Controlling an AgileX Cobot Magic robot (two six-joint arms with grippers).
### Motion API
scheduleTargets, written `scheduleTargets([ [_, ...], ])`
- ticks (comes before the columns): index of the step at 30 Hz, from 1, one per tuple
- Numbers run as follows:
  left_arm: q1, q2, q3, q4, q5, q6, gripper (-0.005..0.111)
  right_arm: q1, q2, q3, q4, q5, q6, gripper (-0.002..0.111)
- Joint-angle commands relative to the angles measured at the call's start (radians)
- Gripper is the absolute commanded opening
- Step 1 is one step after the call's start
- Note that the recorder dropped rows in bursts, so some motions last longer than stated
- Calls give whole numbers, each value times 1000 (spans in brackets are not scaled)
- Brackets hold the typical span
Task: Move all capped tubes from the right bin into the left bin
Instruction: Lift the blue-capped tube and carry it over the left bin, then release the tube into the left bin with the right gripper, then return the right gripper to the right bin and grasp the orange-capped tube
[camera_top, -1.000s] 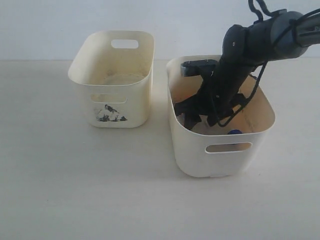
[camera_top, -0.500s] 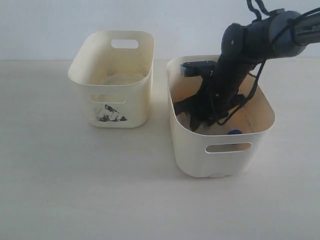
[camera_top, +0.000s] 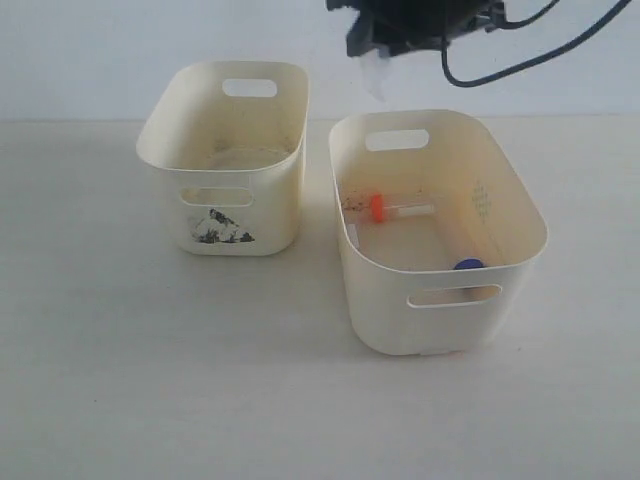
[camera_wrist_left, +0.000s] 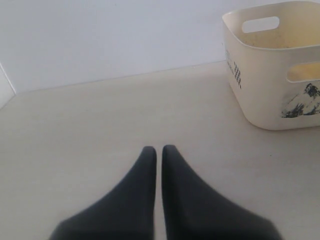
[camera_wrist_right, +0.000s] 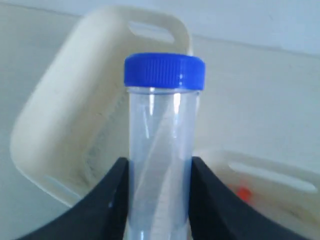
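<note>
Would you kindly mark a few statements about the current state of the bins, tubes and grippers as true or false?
1. The right gripper holds a blue-capped tube. True.
2. The left bin already contains tubes. False: no tube is visible in it.
3. An orange-capped tube lies in the right bin. True.
4. The left gripper is wide open. False: its fingers are shut together, holding nothing.
5. The right bin has only orange caps. False: another blue cap shows near its front wall.
</note>
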Motion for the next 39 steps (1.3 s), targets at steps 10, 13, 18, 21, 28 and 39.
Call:
scheduleTargets([
  [10,1,-2,-4,-1,-15,-12,4,246,192,-2,127,-492,-158,0],
  [13,1,-2,-4,-1,-15,-12,4,270,236,-2,127,-579,-158,7],
  [18,1,-2,-4,-1,-15,-12,4,278,281,-2,127,-570,-149,60],
  [21,1,-2,-4,-1,-15,-12,4,276,270,-2,122,-537,-156,65],
  [28,1,-2,-4,-1,-15,-12,4,108,55,-32,-170,23,-228,31],
  [39,1,-2,-4,-1,-15,-12,4,-22,111,-55,-385,445,-484,31],
])
